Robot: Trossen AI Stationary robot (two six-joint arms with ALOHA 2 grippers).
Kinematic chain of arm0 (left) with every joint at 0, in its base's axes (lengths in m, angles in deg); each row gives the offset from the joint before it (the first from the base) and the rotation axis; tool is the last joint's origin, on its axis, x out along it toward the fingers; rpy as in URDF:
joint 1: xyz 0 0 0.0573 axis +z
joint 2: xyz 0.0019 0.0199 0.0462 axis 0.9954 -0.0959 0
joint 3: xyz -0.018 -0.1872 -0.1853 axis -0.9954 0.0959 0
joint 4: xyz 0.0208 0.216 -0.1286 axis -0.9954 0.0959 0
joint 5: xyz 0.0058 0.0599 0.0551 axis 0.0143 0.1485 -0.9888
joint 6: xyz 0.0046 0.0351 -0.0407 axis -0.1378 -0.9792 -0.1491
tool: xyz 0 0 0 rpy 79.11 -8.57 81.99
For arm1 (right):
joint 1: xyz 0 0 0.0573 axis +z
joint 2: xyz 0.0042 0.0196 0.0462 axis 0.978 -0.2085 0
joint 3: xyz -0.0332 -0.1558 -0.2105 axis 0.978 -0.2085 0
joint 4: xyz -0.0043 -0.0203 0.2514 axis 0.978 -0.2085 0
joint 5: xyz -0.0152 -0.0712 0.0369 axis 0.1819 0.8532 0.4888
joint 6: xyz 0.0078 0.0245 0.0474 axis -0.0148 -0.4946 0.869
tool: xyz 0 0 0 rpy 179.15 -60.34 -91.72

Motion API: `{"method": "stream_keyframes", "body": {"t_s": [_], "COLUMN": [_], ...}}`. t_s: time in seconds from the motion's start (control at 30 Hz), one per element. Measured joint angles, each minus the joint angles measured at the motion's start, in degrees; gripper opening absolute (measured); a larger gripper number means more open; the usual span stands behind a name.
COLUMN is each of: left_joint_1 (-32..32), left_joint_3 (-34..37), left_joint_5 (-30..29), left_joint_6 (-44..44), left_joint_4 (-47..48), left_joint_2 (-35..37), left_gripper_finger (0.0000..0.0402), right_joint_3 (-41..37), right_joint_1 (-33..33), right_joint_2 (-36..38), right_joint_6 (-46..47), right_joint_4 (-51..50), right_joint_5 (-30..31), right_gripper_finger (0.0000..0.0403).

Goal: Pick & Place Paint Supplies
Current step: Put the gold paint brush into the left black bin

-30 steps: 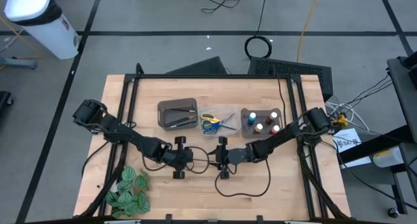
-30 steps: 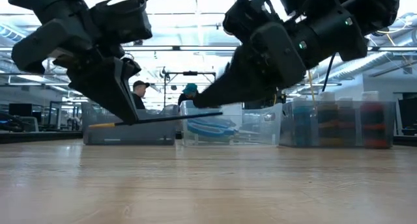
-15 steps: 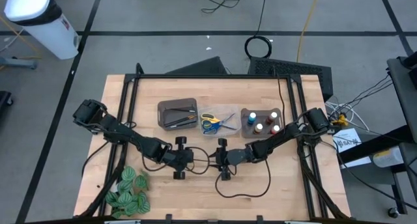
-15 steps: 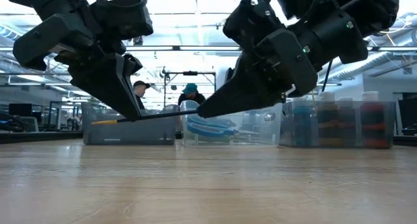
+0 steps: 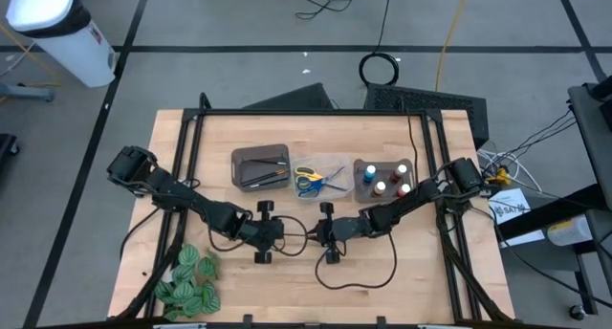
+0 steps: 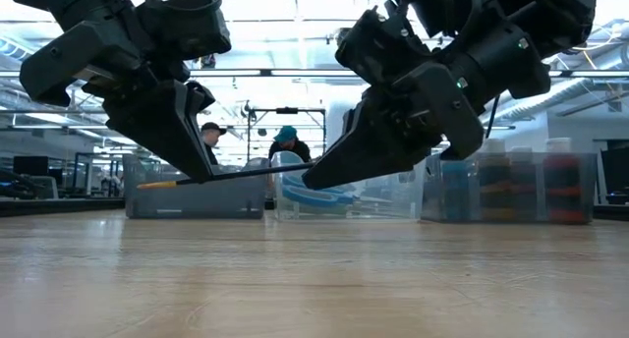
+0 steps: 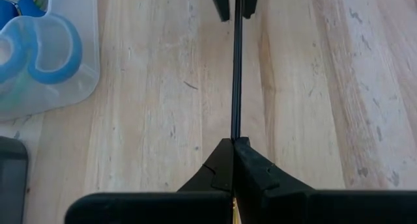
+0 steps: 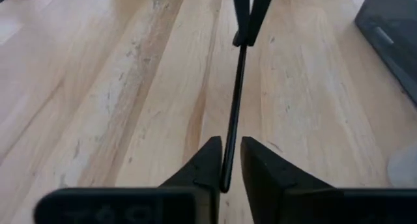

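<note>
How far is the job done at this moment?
Scissors and bottles already sit in their bins. In hand: one brush, clamped by the left gripper, its far end between the right gripper's open fingers. Left: passing it and binning it.

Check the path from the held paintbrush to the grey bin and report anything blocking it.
Nothing visible blocks it. The paintbrush hangs above the table, clamped by the left gripper, its other end between the right gripper's open fingers. Only bare wood lies between it and the grey bin.
</note>
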Motion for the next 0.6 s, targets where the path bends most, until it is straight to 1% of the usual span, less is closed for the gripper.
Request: {"method": "stream_keyframes", "body": {"t_s": [0.2, 0.43, 0.6], "left_joint_1": [0.0, 0.0, 0.0], "left_joint_3": [0.0, 0.0, 0.0], "left_joint_5": [0.0, 0.1, 1.1], "left_joint_6": [0.0, 0.0, -0.2], "left_joint_4": [0.0, -0.1, -0.9], "left_joint_2": [0.0, 0.0, 0.7], "left_gripper_finger": [0.0, 0.0001, 0.0029], "right_joint_3": [0.0, 0.0, 0.0], "right_joint_1": [0.0, 0.0, -0.3], "right_joint_2": [0.0, 0.0, 0.0], "right_joint_6": [0.1, 0.1, 0.1], "right_joint_4": [0.1, 0.3, 0.3], "right_joint_5": [-0.1, 0.0, -1.4], "right_gripper_finger": [0.0012, 0.0003, 0.0002]}}
